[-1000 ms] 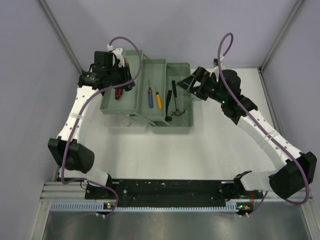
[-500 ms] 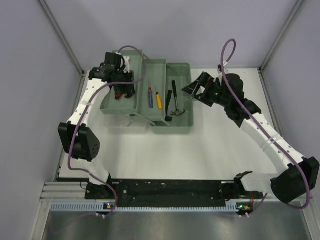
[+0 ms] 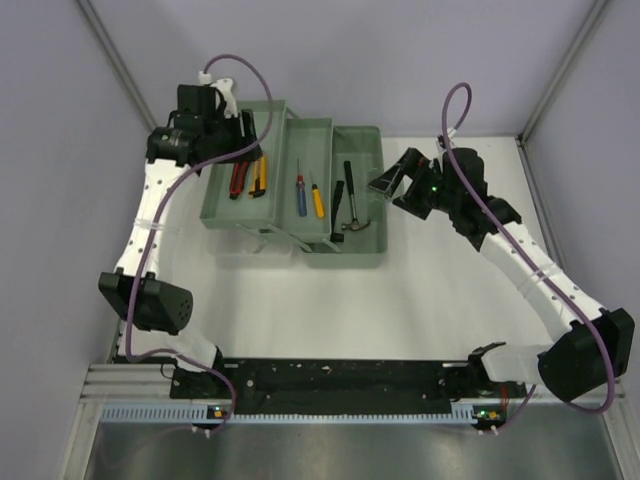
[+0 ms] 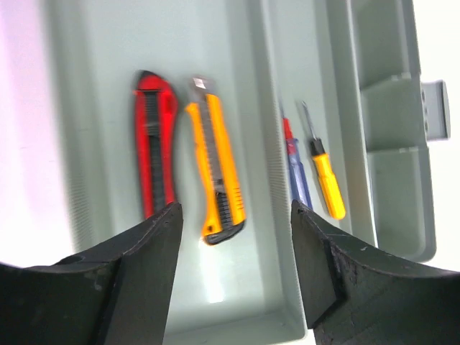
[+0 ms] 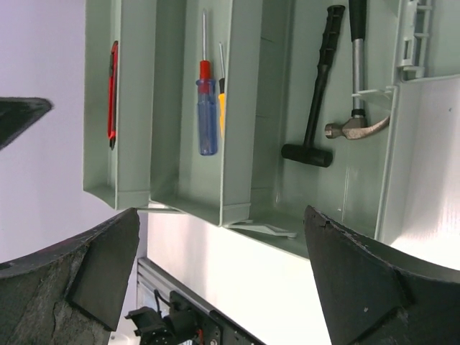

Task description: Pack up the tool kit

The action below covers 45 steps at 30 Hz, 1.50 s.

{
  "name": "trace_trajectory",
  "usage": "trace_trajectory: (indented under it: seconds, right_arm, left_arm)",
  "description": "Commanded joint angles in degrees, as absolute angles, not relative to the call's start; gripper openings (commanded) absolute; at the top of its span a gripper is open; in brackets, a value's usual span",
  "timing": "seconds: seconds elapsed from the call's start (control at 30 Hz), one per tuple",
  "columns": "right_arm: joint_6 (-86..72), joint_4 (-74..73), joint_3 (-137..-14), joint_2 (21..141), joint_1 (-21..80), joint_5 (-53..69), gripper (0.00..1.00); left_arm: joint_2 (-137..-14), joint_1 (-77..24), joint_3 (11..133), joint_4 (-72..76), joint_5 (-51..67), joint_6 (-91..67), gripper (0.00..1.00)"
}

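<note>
The pale green toolbox (image 3: 345,256) stands open with its trays fanned out. A red knife (image 3: 237,178) and a yellow knife (image 3: 259,175) lie side by side in the left tray. The middle tray holds a blue screwdriver (image 3: 300,192) and a yellow screwdriver (image 3: 317,200). In the base lie a hammer (image 3: 354,205) and a black-handled tool (image 3: 338,205). My left gripper (image 3: 243,140) hovers open and empty over the left tray's far end, above the red knife (image 4: 154,154) and yellow knife (image 4: 215,165). My right gripper (image 3: 390,178) is open and empty at the box's right edge.
The toolbox (image 5: 237,180) rests on a white table, with grey walls close behind and on both sides. A black rail (image 3: 330,380) holding the arm bases runs along the near edge. A purple cable loops over each arm.
My left gripper has opened and pulled back from low in the left tray toward the far left. Both knives now lie uncovered in that tray. My right gripper shifted slightly.
</note>
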<state>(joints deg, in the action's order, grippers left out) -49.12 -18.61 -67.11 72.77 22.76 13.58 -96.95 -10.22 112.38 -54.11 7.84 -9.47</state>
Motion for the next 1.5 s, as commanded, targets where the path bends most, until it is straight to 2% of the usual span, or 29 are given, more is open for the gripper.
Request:
trace_trajectory:
  seconds: [0.0, 0.1, 0.27, 0.4, 0.57, 0.83, 1.03, 1.23, 1.33, 1.47]
  right_arm:
    - [-50.4, -19.0, -67.9, 72.4, 21.6, 12.1, 0.92]
    - [-51.1, -19.4, -66.7, 72.4, 21.2, 11.1, 0.92]
    - [-51.3, -20.7, -64.9, 72.4, 20.4, 10.3, 0.91]
    - [-51.1, -21.8, -64.1, 72.6, 19.8, 10.1, 0.91]
    - [-50.9, -22.1, -63.3, 73.4, 19.0, 10.0, 0.91]
    - [-50.3, -22.3, -61.6, 75.5, 18.8, 9.8, 0.91]
    - [-46.6, -22.1, -62.0, 78.7, 18.7, 8.8, 0.91]
    - [-42.5, -22.1, -63.7, 83.5, 18.6, 9.9, 0.89]
    - [-40.7, -22.1, -64.9, 85.9, 18.7, 11.7, 0.83]
    - [-38.8, -22.1, -66.4, 88.9, 18.6, 12.9, 0.68]
  left_arm:
    - [-87.3, -3.6, 108.8, -48.1, 1.5, -15.8, 0.67]
    - [-82.7, 4.5, 100.8, -42.6, 3.4, -21.1, 0.70]
    - [-81.9, 16.9, 87.7, -30.4, 17.9, -31.5, 0.72]
    - [-86.6, 18.5, 82.2, -28.7, 22.3, -32.9, 0.70]
    - [-92.2, 19.5, 73.0, -18.1, 28.5, -33.3, 0.63]
    - [-99.1, 19.6, 71.5, -12.9, 35.0, -28.6, 0.52]
    - [-99.7, 19.4, 71.6, -12.6, 34.0, -24.1, 0.39]
    - [-101.1, 17.9, 73.4, -15.3, 33.0, -20.2, 0.38]
    - [-102.1, 16.7, 74.5, -17.4, 30.9, -18.5, 0.39]
    - [-103.4, 16.0, 75.9, -20.0, 28.0, -18.0, 0.34]
